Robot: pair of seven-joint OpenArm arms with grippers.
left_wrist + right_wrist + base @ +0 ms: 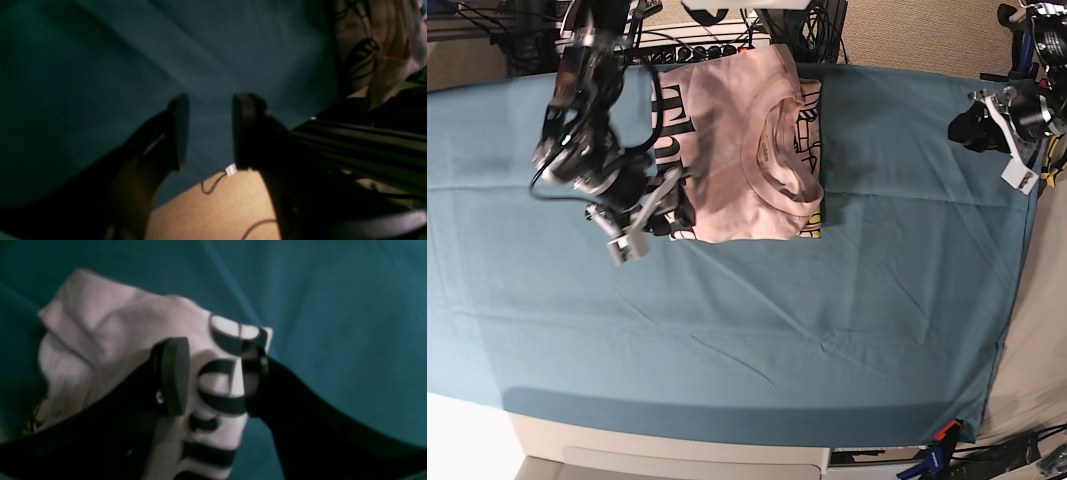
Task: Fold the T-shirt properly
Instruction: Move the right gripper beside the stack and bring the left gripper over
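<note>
The right end effector [213, 376] has its jaws apart, hovering well above the T-shirt [126, 340] near its edge. The left end effector [208, 131] hangs parted and empty above the teal cloth [100, 66].

T-shirt [727, 150]: pale pink, partly folded, lying flat.
Position: far side of the counter, left of centre in the base view. Neck opening faces up at the right side. Black lettering shows along the left edge; black-yellow print shows along the right edge. Cloth is rumpled.
</note>
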